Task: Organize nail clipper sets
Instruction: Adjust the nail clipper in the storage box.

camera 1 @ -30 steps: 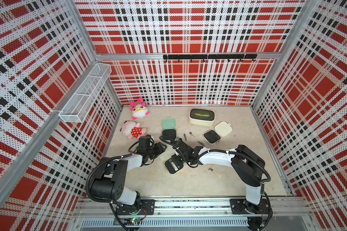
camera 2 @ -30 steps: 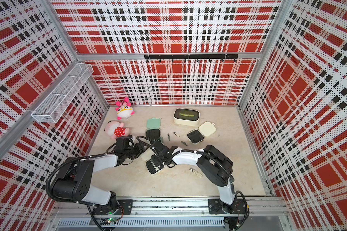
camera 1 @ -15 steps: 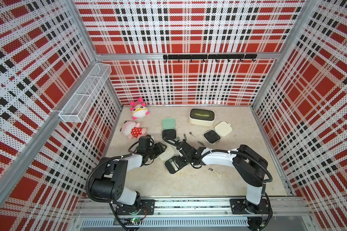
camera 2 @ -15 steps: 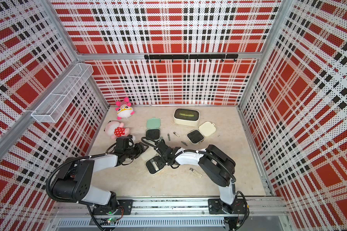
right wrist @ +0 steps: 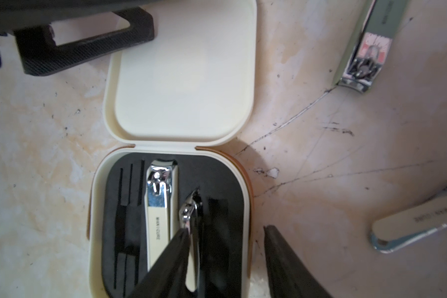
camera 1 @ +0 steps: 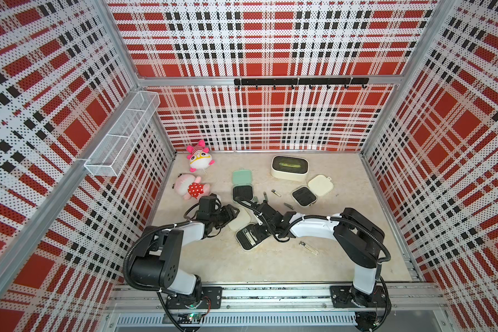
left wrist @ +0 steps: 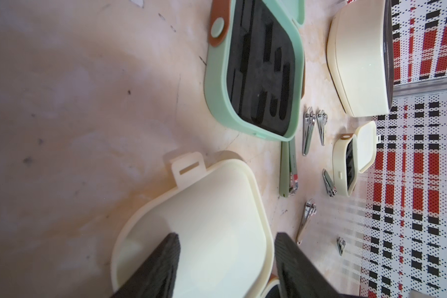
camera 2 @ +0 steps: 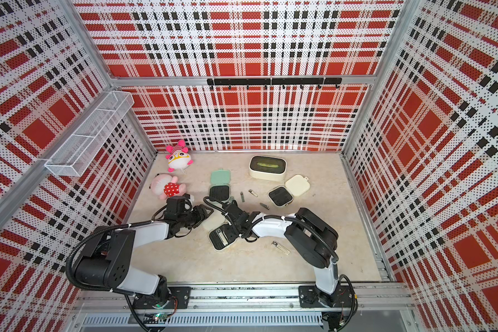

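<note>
The near cream case (camera 1: 249, 238) (right wrist: 245, 206) lies open, its lid (camera 1: 240, 222) (left wrist: 204, 211) flat on the table. A large clipper (right wrist: 160, 203) sits in its black insert. A small silver clipper (right wrist: 191, 214) stands on edge beside it, leaning on one finger of my open right gripper (right wrist: 226, 228) (camera 1: 258, 230); the other finger is outside the case. My left gripper (left wrist: 226, 236) (camera 1: 232, 214) is open astride the lid's rim, one finger inside the lid. The mint case (camera 1: 242, 185) (left wrist: 253, 64) and a second cream case (camera 1: 304, 196) lie open behind.
Loose clippers lie between the cases (camera 1: 276, 192) (camera 1: 288, 205), and a larger one (camera 1: 308, 247) lies under the right arm. A cream box with a dark window (camera 1: 289, 168) stands at the back. Two plush toys (camera 1: 199, 156) (camera 1: 191, 186) lie at back left. A wire basket (camera 1: 121, 138) hangs on the left wall.
My right gripper has shifted slightly over the near cream case's base. The left gripper has stayed at the lid.
</note>
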You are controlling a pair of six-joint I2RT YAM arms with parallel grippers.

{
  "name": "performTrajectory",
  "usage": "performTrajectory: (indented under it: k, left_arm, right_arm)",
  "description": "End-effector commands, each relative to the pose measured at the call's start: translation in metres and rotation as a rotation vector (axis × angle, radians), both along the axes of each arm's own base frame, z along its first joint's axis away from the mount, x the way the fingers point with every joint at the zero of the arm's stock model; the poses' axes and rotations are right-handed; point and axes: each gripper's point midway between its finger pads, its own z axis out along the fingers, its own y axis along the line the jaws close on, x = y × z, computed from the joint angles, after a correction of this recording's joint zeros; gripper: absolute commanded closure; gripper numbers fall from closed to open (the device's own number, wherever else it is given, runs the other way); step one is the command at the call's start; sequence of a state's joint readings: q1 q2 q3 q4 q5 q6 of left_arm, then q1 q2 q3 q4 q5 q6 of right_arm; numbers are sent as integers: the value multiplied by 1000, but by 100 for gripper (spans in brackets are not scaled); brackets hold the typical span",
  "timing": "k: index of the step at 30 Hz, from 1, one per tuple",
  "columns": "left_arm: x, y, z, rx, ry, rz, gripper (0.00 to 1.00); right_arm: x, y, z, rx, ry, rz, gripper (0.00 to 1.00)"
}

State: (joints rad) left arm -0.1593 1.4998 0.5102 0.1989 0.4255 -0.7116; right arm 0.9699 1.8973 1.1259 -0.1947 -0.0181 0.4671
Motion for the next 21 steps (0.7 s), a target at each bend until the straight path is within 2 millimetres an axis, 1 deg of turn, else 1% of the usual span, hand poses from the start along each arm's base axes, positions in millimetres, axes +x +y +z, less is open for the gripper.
performTrajectory:
  k: [1, 10, 15, 19, 21]
  left_arm:
    - [-21, 5, -26, 30, 116, 1, 36]
    - [-22, 5, -26, 30, 118, -1, 36]
    - [-21, 5, -25, 29, 115, -1, 36]
    - [-21, 4, -24, 26, 115, -3, 36]
    - [-21, 2, -24, 23, 114, -9, 36]
  right_arm:
    - [1, -2, 2, 12, -2, -8, 55]
    - [-2, -4, -4, 11, 12, -9, 62]
    - [-3, -5, -5, 12, 17, -9, 62]
    - [-1, -5, 2, 18, 3, -15, 59]
    - [3, -3, 11, 28, -16, -20, 57]
